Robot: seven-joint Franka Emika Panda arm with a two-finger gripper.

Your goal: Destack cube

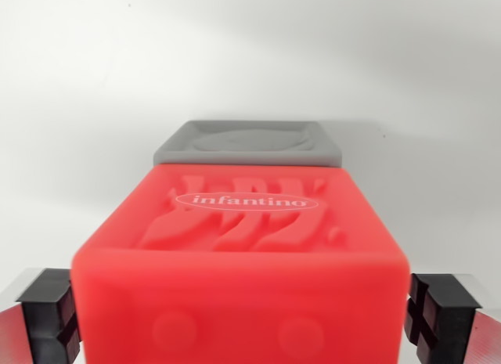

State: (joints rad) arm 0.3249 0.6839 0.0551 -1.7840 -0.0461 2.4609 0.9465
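A red soft cube (243,246) with raised "infantino" lettering on its top face fills the lower middle of the wrist view. My gripper (241,321) straddles it. The black left pad (53,313) and the black right pad (438,317) press against its two sides with no gap showing. Behind the red cube's far edge a grey cube (249,143) shows its top face with a round recess. It looks smaller and farther from the camera. Its lower part is hidden by the red cube, so I cannot tell whether the two touch.
A plain white surface (86,82) surrounds both cubes on every side. Soft shadows fall to the right of the grey cube.
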